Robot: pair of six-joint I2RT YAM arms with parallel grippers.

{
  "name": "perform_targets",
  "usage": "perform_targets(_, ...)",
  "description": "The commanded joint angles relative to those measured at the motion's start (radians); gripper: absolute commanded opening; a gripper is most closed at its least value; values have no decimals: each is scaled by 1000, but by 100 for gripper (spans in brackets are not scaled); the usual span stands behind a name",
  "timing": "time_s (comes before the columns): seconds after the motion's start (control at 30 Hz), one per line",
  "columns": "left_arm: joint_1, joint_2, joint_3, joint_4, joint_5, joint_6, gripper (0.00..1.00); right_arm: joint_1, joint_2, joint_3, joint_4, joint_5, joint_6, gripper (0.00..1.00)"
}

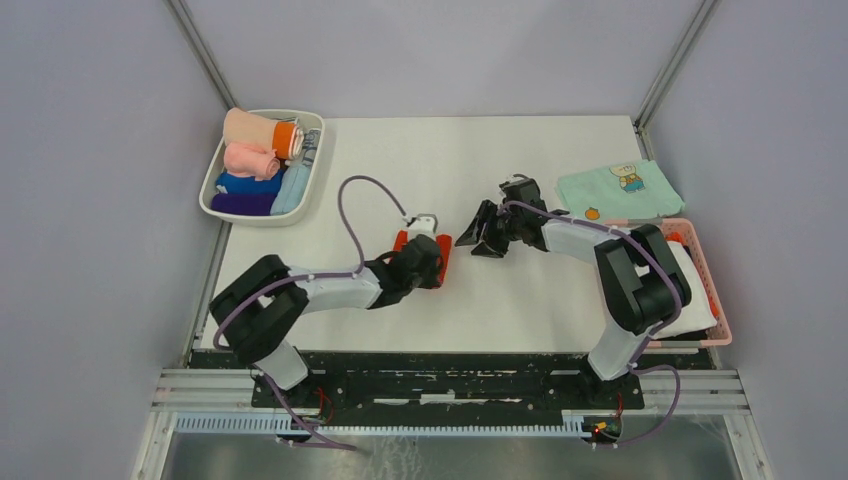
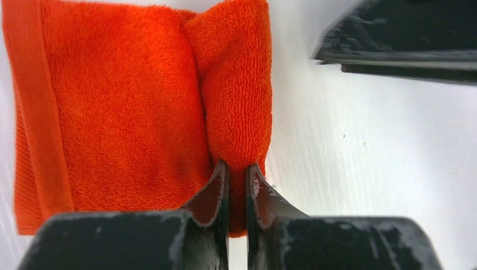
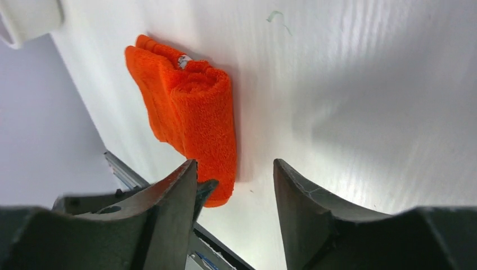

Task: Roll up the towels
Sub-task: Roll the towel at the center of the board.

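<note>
From above, the left arm reaches to the middle of the white table (image 1: 480, 150), and the left pincer (image 1: 428, 250) sits over the red-orange towel (image 1: 444, 266), which lies about midway between the 2 arms. The right pincer (image 1: 483, 243) hangs just beside the towel on its right, apart from it, with its fingers spread. At the far left corner a white tray (image 1: 205, 190) holds several rolled cloths (image 1: 255, 160). On the far right lies a mint-green cloth (image 1: 618, 190), flat, just beyond a pink basket (image 1: 709, 282).

From the left wrist, the red-orange towel (image 2: 129, 112) fills the left half of the view. Its right edge is turned up into a thick roll, while the rest lies flat on the table. The left pincer (image 2: 236, 180) is nearly closed, and its 2 fingers (image 2: 216, 194) nip the near end of that roll, with only a thin strip of orange cloth showing between them. A dark part of the right pincer shows at the top right, clear of the towel.

From the right wrist, the right pincer (image 3: 235, 164) stands about half open with only bare table between its 2 fingers. It holds nothing. The towel (image 3: 194, 112) lies ahead and to the left, partly rolled. Its near end passes behind the left finger's tip, and whether they touch I cannot tell.
</note>
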Motion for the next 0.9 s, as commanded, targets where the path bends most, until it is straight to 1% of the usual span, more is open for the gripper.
perform_targets(0.0, 133, -69, -155, 244, 365, -169, 7, -10, -12, -34, 237, -118, 51, 62)
perform_targets(0.1, 230, -75, -236, 397, 548, -274, 6, -10, 42, -60, 369, -183, 111, 63)
perform_targets(0.2, 310, -53, -328, 570, 673, -394, 7, -7, 114, -68, 500, -242, 185, 64)
perform_targets(0.3, 364, -6, -389, 739, 747, -506, 7, 8, 163, -54, 559, -271, 213, 66)
perform_targets(0.43, 398, 81, -437, 900, 802, -622, 7, 38, 218, -43, 586, -281, 227, 67)
perform_targets(0.6, 415, 158, -477, 1026, 812, -709, 8, 50, 285, -43, 634, -293, 251, 64)
perform_targets(0.67, 421, 168, -484, 1039, 816, -717, 8, 53, 307, -48, 643, -296, 252, 62)
perform_targets(0.77, 424, 173, -486, 1032, 817, -717, 9, 54, 327, -59, 658, -293, 248, 56)
perform_targets(0.83, 423, 173, -485, 1018, 818, -712, 10, 53, 334, -59, 649, -289, 237, 49)
perform_targets(0.87, 424, 169, -483, 1005, 817, -706, 12, 53, 331, -58, 638, -286, 228, 44)
